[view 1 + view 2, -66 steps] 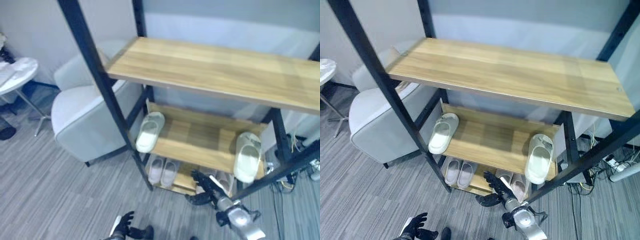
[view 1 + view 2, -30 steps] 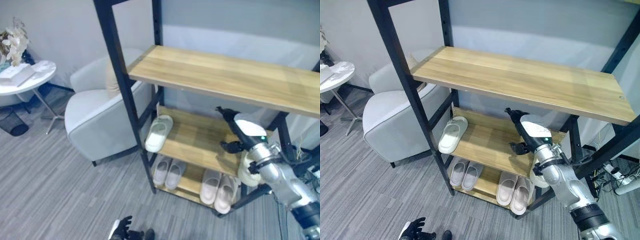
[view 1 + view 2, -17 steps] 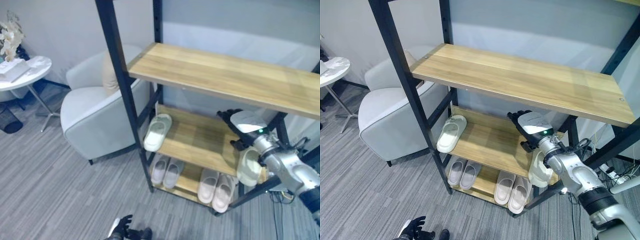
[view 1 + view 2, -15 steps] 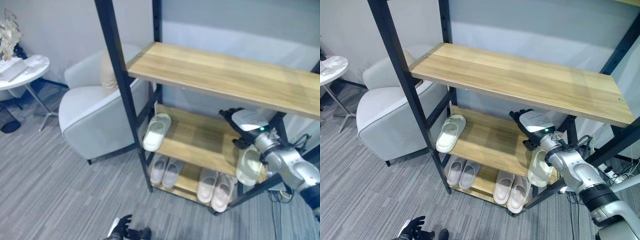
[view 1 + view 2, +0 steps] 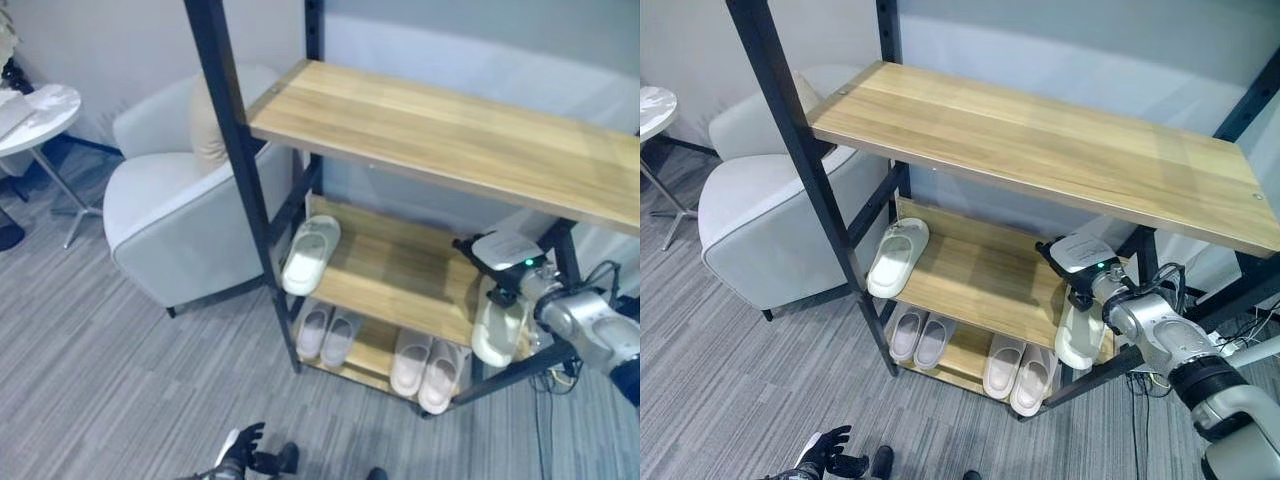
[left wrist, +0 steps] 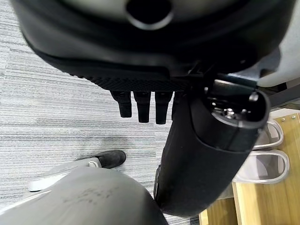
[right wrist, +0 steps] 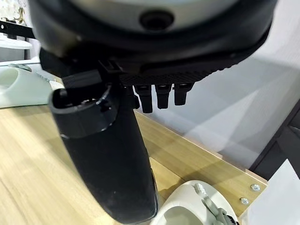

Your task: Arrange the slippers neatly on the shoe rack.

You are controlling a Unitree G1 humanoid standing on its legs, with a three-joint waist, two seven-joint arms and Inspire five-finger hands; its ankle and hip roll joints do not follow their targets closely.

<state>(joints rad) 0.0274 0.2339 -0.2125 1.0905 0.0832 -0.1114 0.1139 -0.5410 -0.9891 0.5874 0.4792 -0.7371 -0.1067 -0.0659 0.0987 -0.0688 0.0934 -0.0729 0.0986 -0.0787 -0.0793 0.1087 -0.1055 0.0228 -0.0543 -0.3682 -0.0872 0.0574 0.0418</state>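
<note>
A pale slipper (image 5: 500, 325) lies at the right end of the rack's middle shelf (image 5: 400, 275), its near end hanging over the front edge. Its mate (image 5: 310, 255) lies at the left end of that shelf. My right hand (image 5: 500, 255) hovers open over the far end of the right slipper, fingers (image 7: 159, 96) straight and thumb (image 7: 108, 154) reaching down close to the slipper (image 7: 187, 208); I cannot tell whether it touches. My left hand (image 5: 245, 450) hangs open low over the carpet. Two more pairs (image 5: 328, 332) (image 5: 428, 365) sit on the bottom shelf.
The wide top shelf (image 5: 450, 130) overhangs the middle one, and black posts (image 5: 235, 170) frame the front. A grey armchair (image 5: 180, 210) stands just left of the rack, with a round white side table (image 5: 30, 110) beyond it. Loose cords (image 5: 1240, 350) lie on the floor at the right.
My right hand has risen from the bottom shelf to the middle shelf and come down over the right slipper's far end. The view has shifted too. No slipper has moved.
</note>
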